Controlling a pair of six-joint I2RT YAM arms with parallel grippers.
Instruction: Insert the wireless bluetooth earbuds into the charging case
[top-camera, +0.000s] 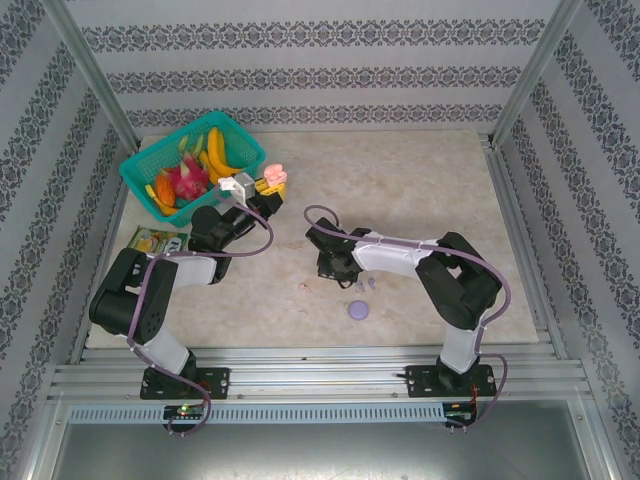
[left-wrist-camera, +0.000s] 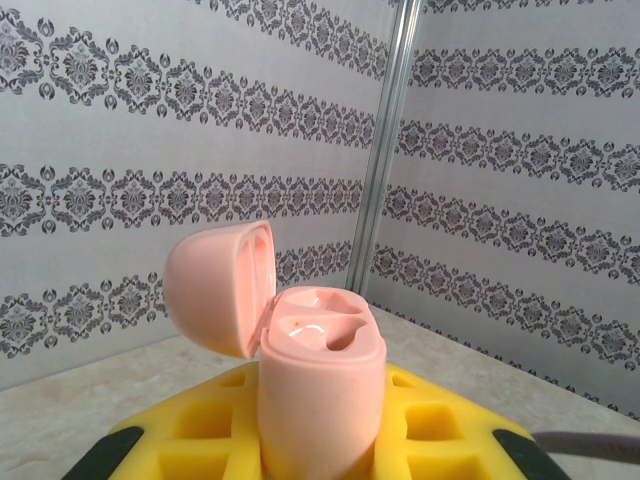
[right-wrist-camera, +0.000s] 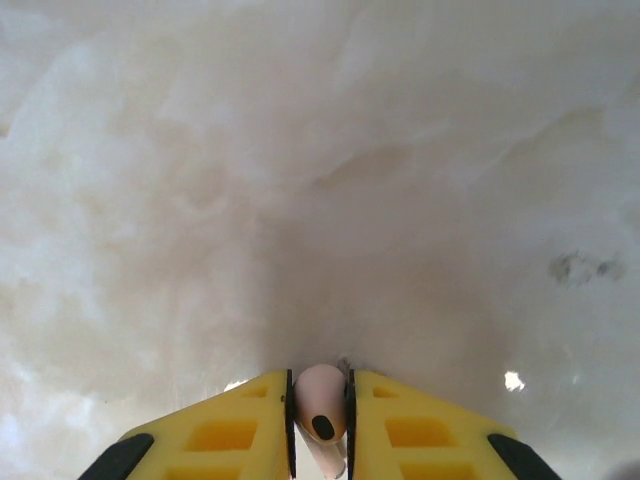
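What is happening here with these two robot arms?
The left gripper holds a pink charging case up in the air, with its lid open. The right gripper is down at the table and pinches a pale pink earbud between its fingers. A round lilac case lies on the table near the right arm.

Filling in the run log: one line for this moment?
left gripper: shut on open pink charging case | right gripper: shut on pink earbud, at table
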